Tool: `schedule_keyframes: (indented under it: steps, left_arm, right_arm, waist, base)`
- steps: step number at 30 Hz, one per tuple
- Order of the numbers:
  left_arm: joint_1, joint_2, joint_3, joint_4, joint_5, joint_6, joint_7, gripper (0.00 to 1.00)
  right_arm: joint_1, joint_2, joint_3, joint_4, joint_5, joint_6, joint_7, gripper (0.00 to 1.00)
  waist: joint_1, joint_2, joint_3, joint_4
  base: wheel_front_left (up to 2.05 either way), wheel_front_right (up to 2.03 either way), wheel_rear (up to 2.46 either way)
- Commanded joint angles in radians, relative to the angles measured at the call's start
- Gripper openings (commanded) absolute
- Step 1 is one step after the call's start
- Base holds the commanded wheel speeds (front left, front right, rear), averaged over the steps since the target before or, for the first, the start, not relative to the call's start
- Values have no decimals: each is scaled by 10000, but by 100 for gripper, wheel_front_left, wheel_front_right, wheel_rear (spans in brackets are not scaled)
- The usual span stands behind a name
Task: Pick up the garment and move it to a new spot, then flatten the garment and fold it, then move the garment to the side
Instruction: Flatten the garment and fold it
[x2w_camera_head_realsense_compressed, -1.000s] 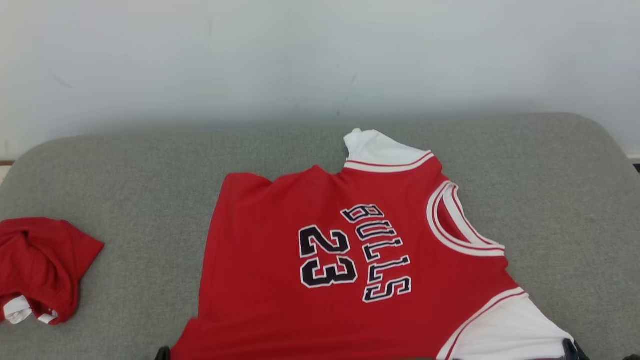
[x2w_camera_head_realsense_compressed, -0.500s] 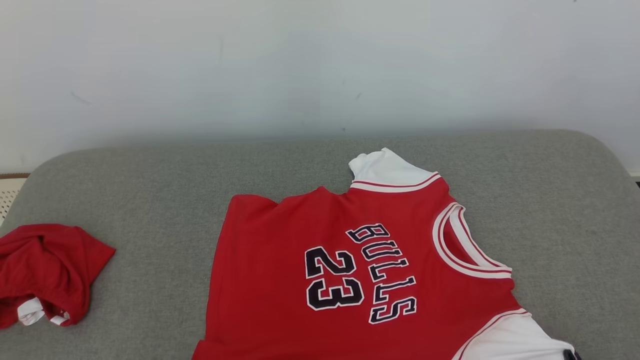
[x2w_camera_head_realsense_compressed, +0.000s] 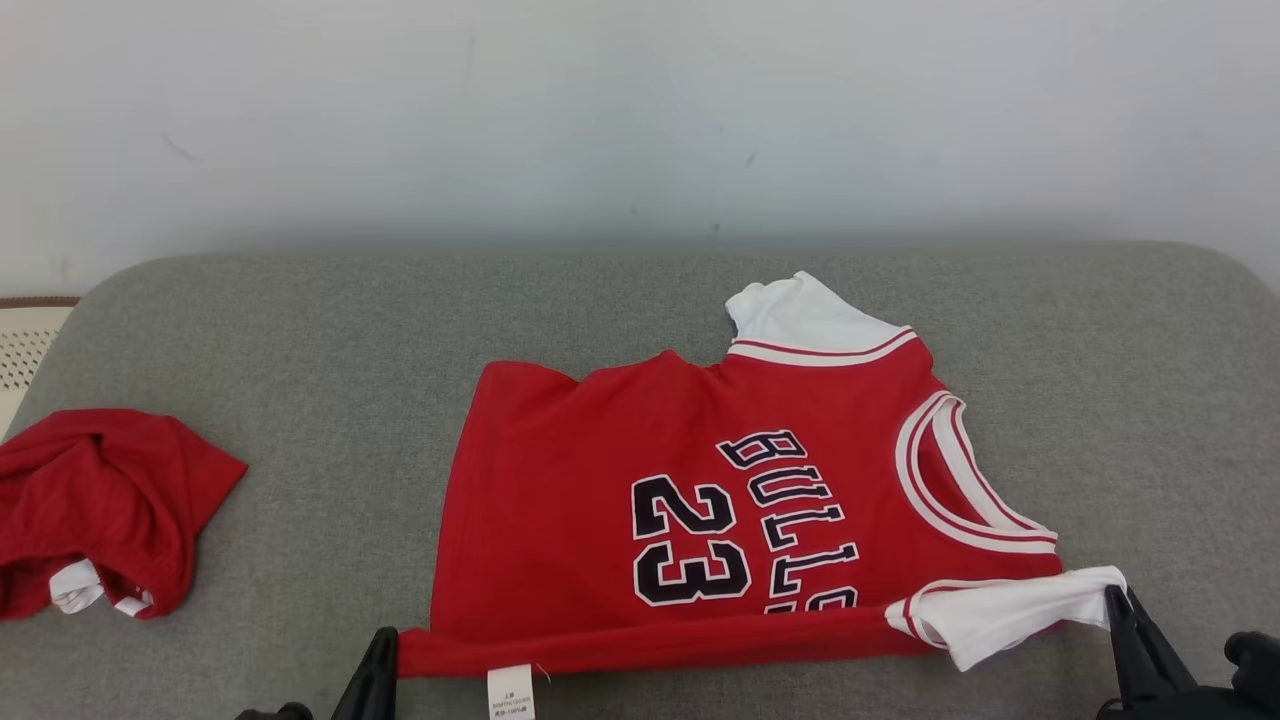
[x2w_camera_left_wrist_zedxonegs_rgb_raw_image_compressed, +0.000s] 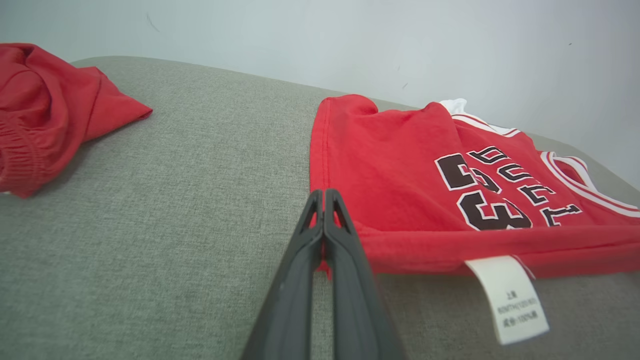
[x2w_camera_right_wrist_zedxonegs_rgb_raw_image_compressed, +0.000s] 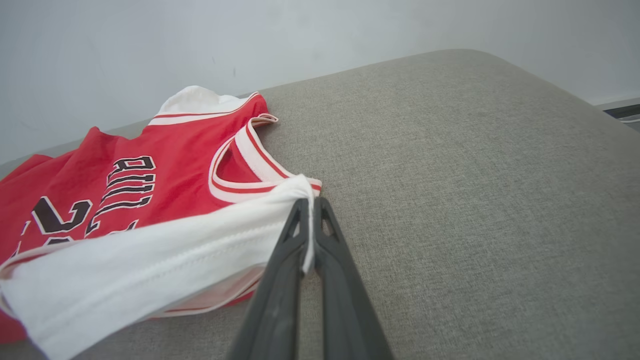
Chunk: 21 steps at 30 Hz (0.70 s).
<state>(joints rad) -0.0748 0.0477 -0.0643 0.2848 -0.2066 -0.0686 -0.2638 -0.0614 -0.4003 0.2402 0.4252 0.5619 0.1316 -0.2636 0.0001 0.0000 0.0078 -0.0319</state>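
Note:
The garment (x2w_camera_head_realsense_compressed: 600, 500) is a red jersey with "BULLS 23" lettering and white sleeves, lying flat on the grey cushion (x2w_camera_head_realsense_compressed: 300, 330). Its near edge is rolled over into a narrow red band, with a white label (x2w_camera_head_realsense_compressed: 510, 693) hanging from it. My left gripper (x2w_camera_head_realsense_compressed: 385, 640) is shut on the band's left corner; the left wrist view shows the left gripper (x2w_camera_left_wrist_zedxonegs_rgb_raw_image_compressed: 324, 195) pinching red fabric of the garment (x2w_camera_left_wrist_zedxonegs_rgb_raw_image_compressed: 400, 165). My right gripper (x2w_camera_head_realsense_compressed: 1115, 598) is shut on the near white sleeve (x2w_camera_head_realsense_compressed: 1010, 610). In the right wrist view the right gripper (x2w_camera_right_wrist_zedxonegs_rgb_raw_image_compressed: 310, 205) pinches white cloth of the garment (x2w_camera_right_wrist_zedxonegs_rgb_raw_image_compressed: 165, 170).
A second red garment (x2w_camera_head_realsense_compressed: 100, 500) lies crumpled at the cushion's left end, also in the left wrist view as a red garment (x2w_camera_left_wrist_zedxonegs_rgb_raw_image_compressed: 45, 105). A pale wall (x2w_camera_head_realsense_compressed: 640, 120) stands right behind the cushion. Bare grey cushion (x2w_camera_right_wrist_zedxonegs_rgb_raw_image_compressed: 475, 175) extends to the right of the jersey.
The head camera has shifted. The jersey's near edge has been brought up and laid over toward the lettering, covering the end of "BULLS". Both grippers have come into view holding it.

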Motion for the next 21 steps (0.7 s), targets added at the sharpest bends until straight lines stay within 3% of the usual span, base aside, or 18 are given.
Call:
schedule_keyframes:
  steps: [1, 21]
  left_arm:
    - [-134, 60, 20, 5, 32, 28, -14, 0]
    - [-2324, 50, -65, 774, 275, 239, -14, 0]
  right_arm:
    - [-171, 47, 16, 64, -61, -18, -6, 0]
    - [-3159, 440, 31, 1656, -804, -17, -5, 0]
  waist:
    - [-1, 0, 68, 58]
    - [-1, 0, 1427, 262]
  base:
    - [0, 0, 0]
    - [0, 0, 0]
